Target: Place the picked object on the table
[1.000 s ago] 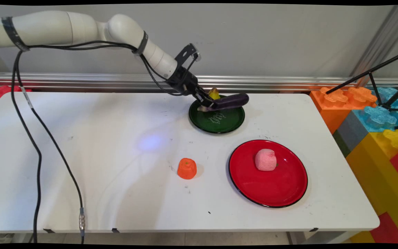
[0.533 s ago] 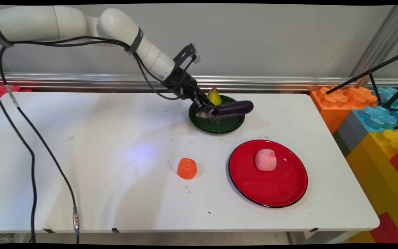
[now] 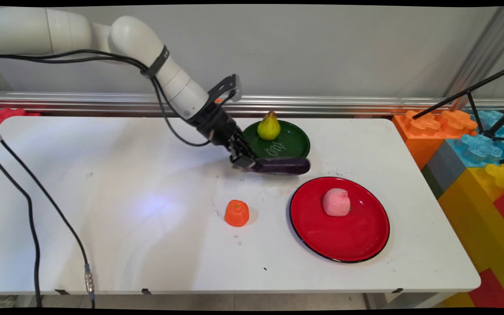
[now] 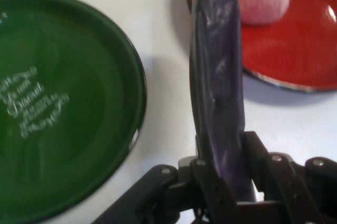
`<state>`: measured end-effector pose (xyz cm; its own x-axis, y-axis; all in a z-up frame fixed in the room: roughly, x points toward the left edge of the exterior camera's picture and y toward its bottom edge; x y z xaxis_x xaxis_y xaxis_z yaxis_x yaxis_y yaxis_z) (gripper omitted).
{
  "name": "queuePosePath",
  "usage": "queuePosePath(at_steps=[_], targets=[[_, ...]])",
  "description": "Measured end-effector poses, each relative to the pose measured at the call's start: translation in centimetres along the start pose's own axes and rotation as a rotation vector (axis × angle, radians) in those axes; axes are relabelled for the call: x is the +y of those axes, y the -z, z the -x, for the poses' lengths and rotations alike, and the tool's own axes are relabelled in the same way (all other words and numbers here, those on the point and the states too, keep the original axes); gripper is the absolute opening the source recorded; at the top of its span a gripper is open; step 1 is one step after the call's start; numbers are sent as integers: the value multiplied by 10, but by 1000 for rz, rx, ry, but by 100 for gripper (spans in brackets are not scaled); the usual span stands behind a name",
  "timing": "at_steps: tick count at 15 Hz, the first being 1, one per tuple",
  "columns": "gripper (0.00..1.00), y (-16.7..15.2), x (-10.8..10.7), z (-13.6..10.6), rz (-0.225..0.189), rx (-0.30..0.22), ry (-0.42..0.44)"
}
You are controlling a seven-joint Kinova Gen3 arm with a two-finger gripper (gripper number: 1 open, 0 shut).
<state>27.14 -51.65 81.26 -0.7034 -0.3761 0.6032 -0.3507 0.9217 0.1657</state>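
Purple eggplant, clamped at one end by the gripper, had come off the green plate and hung over bare desk between it and the red plate. Only the pear remained there. Open desk lay leftward past the orange.

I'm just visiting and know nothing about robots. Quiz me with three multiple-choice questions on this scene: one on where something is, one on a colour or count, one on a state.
1. Where is the pear?
A. on the green plate
B. on the red plate
C. on the bare table

2. How many plates are there?
A. one
B. two
C. three

3. What is the gripper doing?
A. hanging open
B. gripping the eggplant
C. gripping the orange fruit

Answers: 1 A, the pear stands at the green plate's far side. 2 B, one green, one red. 3 B, the hand view shows its fingers clamped on the eggplant's end.
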Motion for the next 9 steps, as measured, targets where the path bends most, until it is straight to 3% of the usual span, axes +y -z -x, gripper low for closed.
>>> queuePosePath(at_steps=[9], targets=[[0,-4,1,38,-6,-104,-109]])
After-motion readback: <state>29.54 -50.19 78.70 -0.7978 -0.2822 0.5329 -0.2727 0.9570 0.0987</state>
